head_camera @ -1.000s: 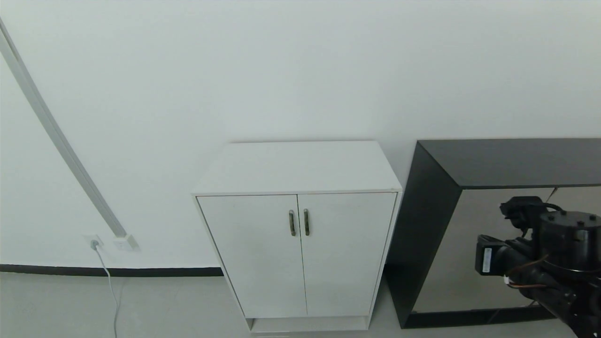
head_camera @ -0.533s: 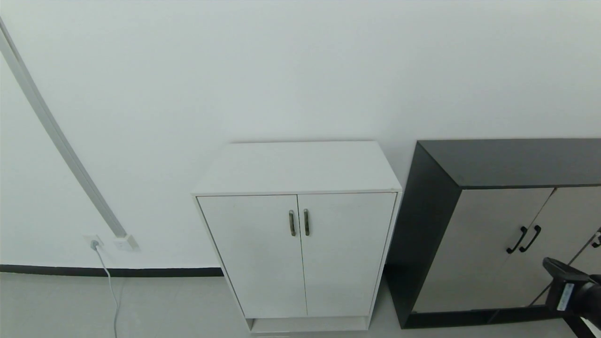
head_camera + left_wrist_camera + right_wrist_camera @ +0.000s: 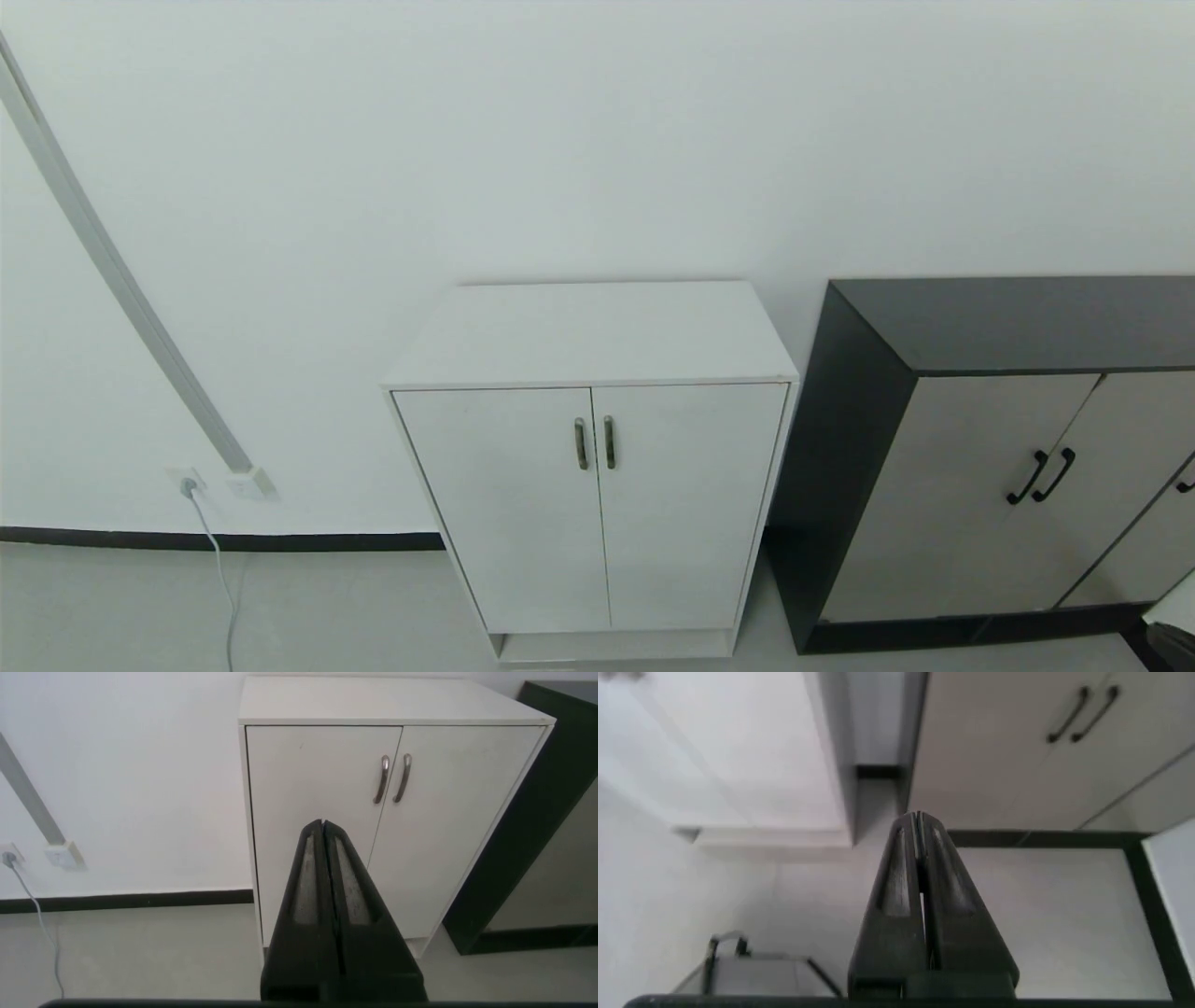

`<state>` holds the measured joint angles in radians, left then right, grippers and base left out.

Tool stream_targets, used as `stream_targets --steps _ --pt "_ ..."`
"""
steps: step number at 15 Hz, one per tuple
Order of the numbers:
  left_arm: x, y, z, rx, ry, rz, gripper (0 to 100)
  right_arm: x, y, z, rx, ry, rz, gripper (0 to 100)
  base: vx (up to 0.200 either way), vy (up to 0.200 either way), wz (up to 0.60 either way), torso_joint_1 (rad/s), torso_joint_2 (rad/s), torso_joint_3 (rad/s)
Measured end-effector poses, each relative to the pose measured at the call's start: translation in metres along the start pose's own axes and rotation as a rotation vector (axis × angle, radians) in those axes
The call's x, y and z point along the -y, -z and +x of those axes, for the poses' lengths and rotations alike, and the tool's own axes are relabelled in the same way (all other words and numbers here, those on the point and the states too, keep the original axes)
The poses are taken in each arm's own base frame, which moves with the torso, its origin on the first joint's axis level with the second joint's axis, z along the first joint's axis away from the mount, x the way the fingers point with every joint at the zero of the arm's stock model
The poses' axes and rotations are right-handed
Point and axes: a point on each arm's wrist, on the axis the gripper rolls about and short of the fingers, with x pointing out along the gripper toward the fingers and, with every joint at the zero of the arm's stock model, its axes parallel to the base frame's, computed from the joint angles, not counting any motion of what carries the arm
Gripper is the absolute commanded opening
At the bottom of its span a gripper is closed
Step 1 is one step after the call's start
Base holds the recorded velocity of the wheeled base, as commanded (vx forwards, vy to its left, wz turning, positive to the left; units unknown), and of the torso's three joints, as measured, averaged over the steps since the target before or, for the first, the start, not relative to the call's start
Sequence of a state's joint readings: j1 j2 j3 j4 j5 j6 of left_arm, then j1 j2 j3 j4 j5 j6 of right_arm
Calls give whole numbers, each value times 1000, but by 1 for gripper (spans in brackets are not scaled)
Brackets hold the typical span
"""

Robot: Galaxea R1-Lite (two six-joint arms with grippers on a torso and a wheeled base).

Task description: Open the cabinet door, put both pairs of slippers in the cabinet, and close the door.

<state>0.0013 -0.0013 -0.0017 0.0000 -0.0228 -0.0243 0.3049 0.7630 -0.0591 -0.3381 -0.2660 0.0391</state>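
Note:
The white cabinet point(image 3: 590, 439) stands against the wall with both doors closed; two metal handles point(image 3: 595, 442) meet at the middle seam. The left wrist view has the same cabinet point(image 3: 392, 812) ahead, and my left gripper point(image 3: 322, 826) is shut and empty, held well back from the doors. My right gripper point(image 3: 918, 819) is shut with nothing in it, high over the grey floor, well back from the white cabinet point(image 3: 719, 765) and the dark cabinet point(image 3: 1018, 756).
A black cabinet point(image 3: 990, 448) with grey doors and black handles stands right of the white one. A wall socket with a cable point(image 3: 201, 523) and a slanted grey conduit point(image 3: 103, 261) are at the left. Grey floor lies in front.
My right arm, which stood in front of the black cabinet a second ago, has moved away and almost out of the head view at the lower right. The cabinet doors stay closed.

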Motion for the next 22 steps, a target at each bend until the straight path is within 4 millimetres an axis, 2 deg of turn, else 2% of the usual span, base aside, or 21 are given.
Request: stream_targets --steps 4,9,13,16,17,22 --pt "0 0 0 0 0 0 0 3 12 -18 -3 -111 -9 0 0 0 0 0 0 0" --pt "0 0 0 0 0 0 0 3 30 -20 -37 -134 -25 0 0 0 0 0 0 0" --pt "0 0 0 0 0 0 0 3 35 -21 -57 -150 -34 0 0 0 0 0 0 0" --pt "0 0 0 0 0 0 0 4 50 -26 -156 -210 -49 0 0 0 0 0 0 0" --pt "0 0 0 0 0 0 0 4 50 -28 -134 -219 -40 0 0 0 0 0 0 0" --pt "0 0 0 0 0 0 0 7 51 -32 -81 -125 10 0 0 0 0 0 0 0"
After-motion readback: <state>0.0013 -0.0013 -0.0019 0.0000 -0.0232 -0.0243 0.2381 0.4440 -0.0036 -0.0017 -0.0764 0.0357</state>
